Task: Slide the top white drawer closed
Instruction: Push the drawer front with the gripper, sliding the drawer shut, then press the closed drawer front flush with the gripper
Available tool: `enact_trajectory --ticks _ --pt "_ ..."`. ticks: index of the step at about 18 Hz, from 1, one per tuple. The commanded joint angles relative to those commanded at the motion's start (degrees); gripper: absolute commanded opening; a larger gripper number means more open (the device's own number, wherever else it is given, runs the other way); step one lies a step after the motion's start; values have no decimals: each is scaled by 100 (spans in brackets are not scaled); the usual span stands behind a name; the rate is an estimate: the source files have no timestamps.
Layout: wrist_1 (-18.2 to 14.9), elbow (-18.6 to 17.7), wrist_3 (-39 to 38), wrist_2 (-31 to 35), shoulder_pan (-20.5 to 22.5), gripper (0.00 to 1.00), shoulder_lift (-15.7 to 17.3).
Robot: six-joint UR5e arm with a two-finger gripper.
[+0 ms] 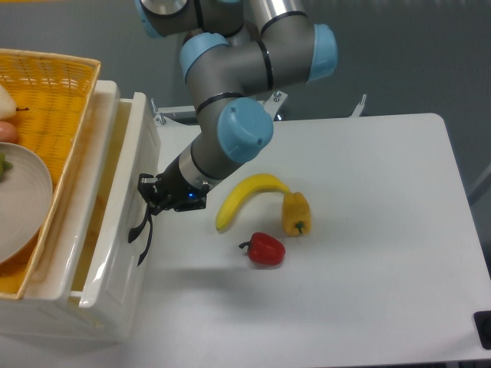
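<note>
Your gripper (150,195) presses against the front panel of the top white drawer (126,199) by its black handle (140,230); you cannot tell how wide its jaws stand. The drawer, at the left, looks mostly shut, with only a narrow gap left.

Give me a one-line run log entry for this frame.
phase: closing push | gripper: at black handle of top white drawer | drawer: narrow gap left | banana, yellow pepper, red pepper: on table, clear of arm
</note>
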Motion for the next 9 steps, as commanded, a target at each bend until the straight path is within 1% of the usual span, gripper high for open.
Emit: enact_trajectory --ticks 4,9 --pt "0 0 9 0 -18 0 0" --pt "9 9 0 0 -158 0 0"
